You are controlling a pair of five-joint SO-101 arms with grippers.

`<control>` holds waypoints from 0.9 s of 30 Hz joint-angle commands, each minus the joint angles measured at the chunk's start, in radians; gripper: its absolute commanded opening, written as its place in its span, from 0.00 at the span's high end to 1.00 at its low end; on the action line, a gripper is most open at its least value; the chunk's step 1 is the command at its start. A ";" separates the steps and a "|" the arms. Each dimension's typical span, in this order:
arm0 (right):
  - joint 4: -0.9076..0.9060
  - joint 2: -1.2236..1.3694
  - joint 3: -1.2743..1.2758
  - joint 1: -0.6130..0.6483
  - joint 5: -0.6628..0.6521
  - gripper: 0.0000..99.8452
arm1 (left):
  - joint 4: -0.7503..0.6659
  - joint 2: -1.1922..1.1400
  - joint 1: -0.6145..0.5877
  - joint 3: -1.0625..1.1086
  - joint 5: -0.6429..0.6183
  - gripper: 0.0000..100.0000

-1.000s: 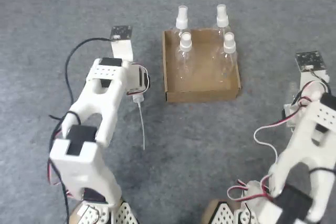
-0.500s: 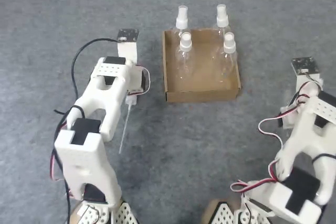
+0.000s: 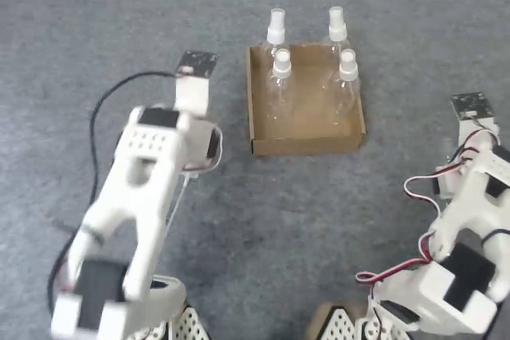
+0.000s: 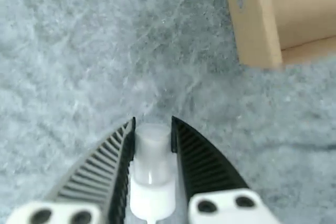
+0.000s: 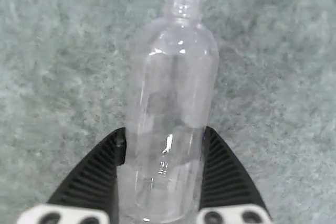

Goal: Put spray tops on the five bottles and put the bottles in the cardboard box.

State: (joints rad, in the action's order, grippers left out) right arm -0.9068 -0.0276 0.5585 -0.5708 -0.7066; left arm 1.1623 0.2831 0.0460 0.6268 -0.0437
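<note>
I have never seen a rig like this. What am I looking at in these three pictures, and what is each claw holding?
These are two small white robot arms, each ending in a two-fingered gripper. The wide picture comes from a fixed camera looking down over the grey mat, with the left arm and the right arm. The other two pictures come from cameras on the arms' wrists, looking along the black fingers. The left gripper is shut on a white spray top. The right gripper is shut on a clear bottle whose threaded neck has no top. In the cardboard box, four capped bottles stand upright.
</note>
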 commanded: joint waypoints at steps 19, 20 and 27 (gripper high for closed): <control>-0.262 0.134 -0.473 0.111 0.028 0.69 | -0.158 0.276 0.002 0.249 0.052 0.99; -0.262 0.173 -0.500 0.111 0.037 0.69 | -0.158 0.276 0.002 0.249 0.052 0.99; -0.262 0.394 -0.634 0.108 0.046 0.69 | -0.161 0.270 0.002 0.249 0.052 0.99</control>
State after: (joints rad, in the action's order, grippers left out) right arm -1.1584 0.3145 0.0307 -0.4695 -0.6759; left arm 1.0242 0.5132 0.0460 0.8815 -0.0008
